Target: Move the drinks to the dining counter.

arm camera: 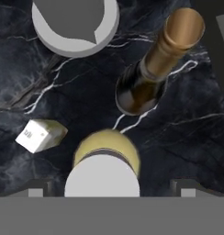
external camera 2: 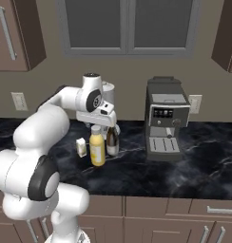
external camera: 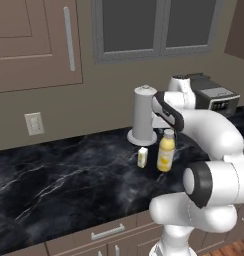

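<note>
Yellow juice bottle stands directly beneath the gripper on the black marble worktop, its pale cap between the two finger tips — claw spread wide, holding nothing, touching nothing. To take it cleanly the hand should, by my reckoning, drop straight down and close on the body below the cap, clear of its neighbours: the wine bottle just beside it, the small carton near, the paper-towel cylinder behind.
</note>
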Tool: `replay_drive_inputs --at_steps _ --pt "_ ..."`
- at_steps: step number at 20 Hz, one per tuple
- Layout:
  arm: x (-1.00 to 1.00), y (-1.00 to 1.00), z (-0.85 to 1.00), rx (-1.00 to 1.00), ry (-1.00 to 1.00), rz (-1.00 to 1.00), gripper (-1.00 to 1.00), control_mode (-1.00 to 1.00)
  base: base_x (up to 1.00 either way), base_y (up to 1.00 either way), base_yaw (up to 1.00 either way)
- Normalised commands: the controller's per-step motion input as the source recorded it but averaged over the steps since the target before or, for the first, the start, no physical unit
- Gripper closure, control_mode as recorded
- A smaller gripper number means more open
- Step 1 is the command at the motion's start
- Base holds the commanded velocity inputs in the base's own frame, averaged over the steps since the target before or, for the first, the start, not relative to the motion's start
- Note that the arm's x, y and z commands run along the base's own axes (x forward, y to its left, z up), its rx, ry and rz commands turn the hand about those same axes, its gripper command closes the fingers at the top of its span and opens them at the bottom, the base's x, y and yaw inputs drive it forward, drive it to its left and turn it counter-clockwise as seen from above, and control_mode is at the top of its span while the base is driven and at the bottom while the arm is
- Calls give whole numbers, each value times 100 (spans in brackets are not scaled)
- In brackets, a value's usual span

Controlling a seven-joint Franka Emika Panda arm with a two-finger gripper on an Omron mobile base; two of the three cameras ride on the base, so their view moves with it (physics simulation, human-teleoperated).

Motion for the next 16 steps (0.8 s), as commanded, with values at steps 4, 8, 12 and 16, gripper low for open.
replay_drive_inputs --at_steps 4,8,12,16 --pt "33 0 -11 0 0 0 -100 -100 0 0 0" --pt "15 0 -6 0 0 0 -100 -100 0 0 0" --pt "-10 0 -7 0 0 0 -100 -100 0 0 0" --pt "-17 0 -4 0 0 0 -100 -100 0 0 0"
